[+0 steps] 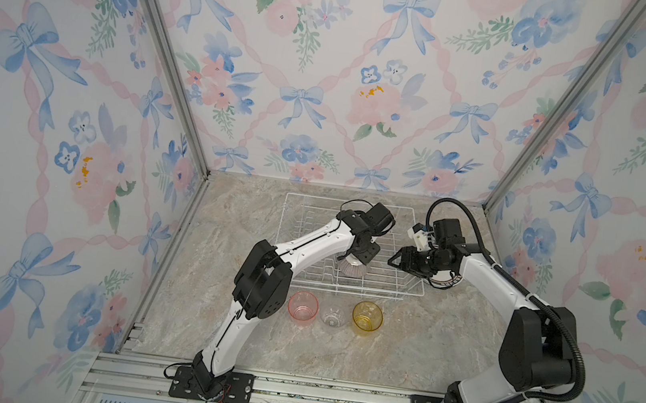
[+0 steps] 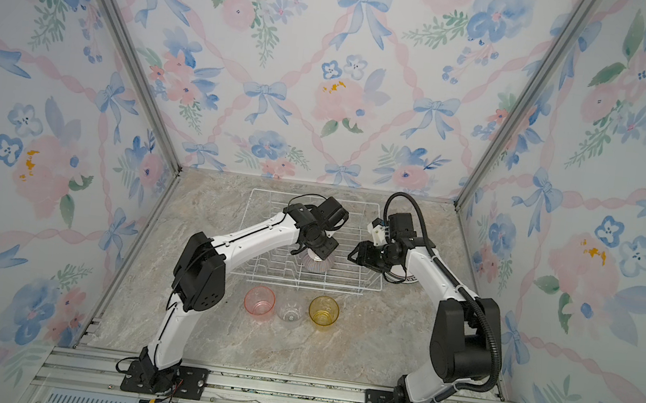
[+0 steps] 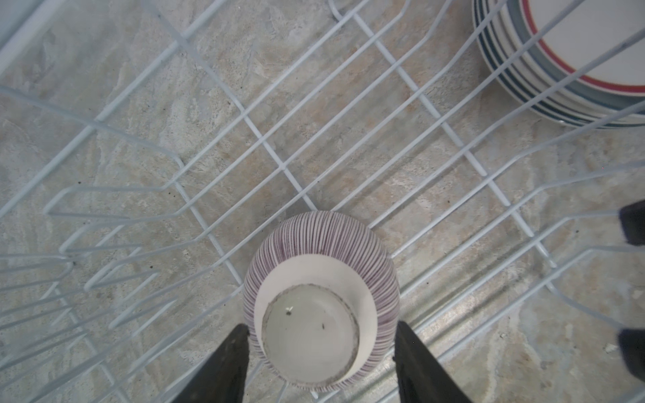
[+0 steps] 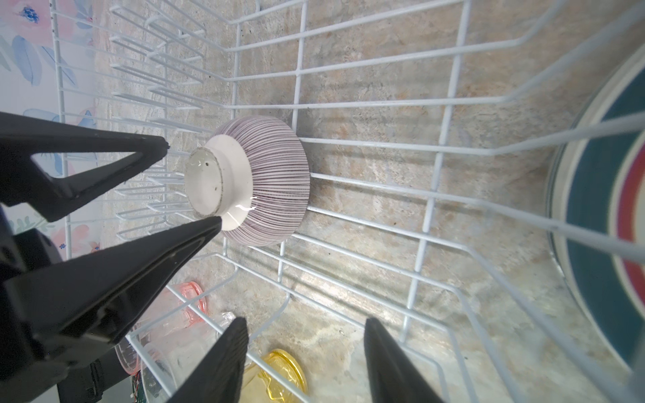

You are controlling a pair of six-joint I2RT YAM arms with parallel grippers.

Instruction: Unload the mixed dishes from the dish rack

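The purple-striped bowl [image 1: 355, 269] [image 3: 321, 258] [image 4: 275, 181] lies upside down in the white wire dish rack [image 1: 313, 197] [image 3: 265, 139] near its front. My left gripper [image 3: 321, 329] [image 4: 192, 183] hangs straight above it, open, its fingertips on either side of the bowl's white foot. The bowl still rests on the wires. My right gripper [image 1: 396, 259] [image 4: 305, 321] hovers open over the rack's right end with nothing between its fingers. A stack of plates [image 1: 445, 283] [image 3: 576, 52] sits on the table right of the rack, mostly hidden under the right arm.
Pink [image 1: 303, 307], clear [image 1: 334, 316] and yellow [image 1: 367, 318] tumblers stand upright in a row on the marble table in front of the rack. Upright prongs [image 3: 115, 223] fill the rack's left part. Floral walls close the sides and back.
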